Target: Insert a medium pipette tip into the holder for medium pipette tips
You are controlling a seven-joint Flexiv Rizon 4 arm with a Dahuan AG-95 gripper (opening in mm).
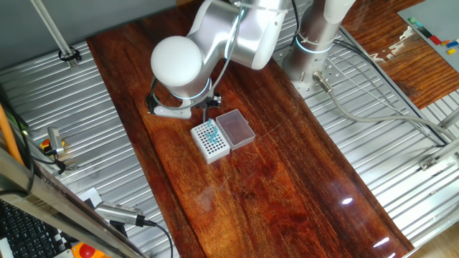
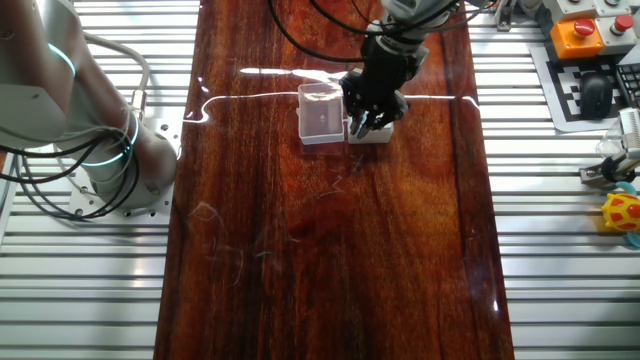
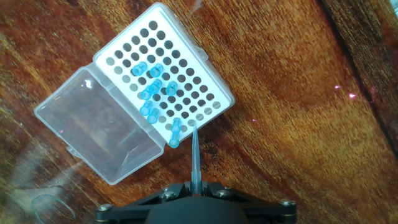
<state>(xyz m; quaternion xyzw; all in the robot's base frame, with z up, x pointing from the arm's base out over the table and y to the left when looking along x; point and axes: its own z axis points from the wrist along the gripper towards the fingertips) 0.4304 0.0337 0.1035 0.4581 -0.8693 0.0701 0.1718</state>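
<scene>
- Right at the bottom of the hand view, the black two-finger gripper (image 3: 194, 190), pinching the thin pale see-through pipette tip (image 3: 195, 155) by its wide end.
- Pipette tip pointing straight away from the gripper, its sharp end just at the near edge of the small white square holder with rows of little dark holes (image 3: 186, 56).
- Sharp end close to the holes along that edge, right beside a blue tip; cannot tell if already inside a hole or only above one.
- A bunch of short blue plastic tips (image 3: 154, 93) standing in holes near the middle of the holder, some of them leaning.
- Most other holes dark and open.
- Clear plastic box shaped like a rectangle (image 3: 99, 130) touching one side of the holder, lying flat on the table.
- Dark red-brown shiny wooden table (image 3: 298, 124) under both of them.
- From one fixed view, the big silver and white robot arm (image 1: 215, 43) bending low over the table, round white joint in front.
- Holder (image 1: 210, 140) and clear box (image 1: 235, 129) side by side just below the arm, blue tips sticking up from the holder.
- From the other fixed view, the gripper (image 2: 372, 118) hanging right on top of the holder (image 2: 375, 135), hiding most of it.
- Clear box (image 2: 320, 115) next to it on the side toward the arm's base.
- Grey ribbed metal plates (image 2: 90, 270) on both sides of the wooden table.
</scene>
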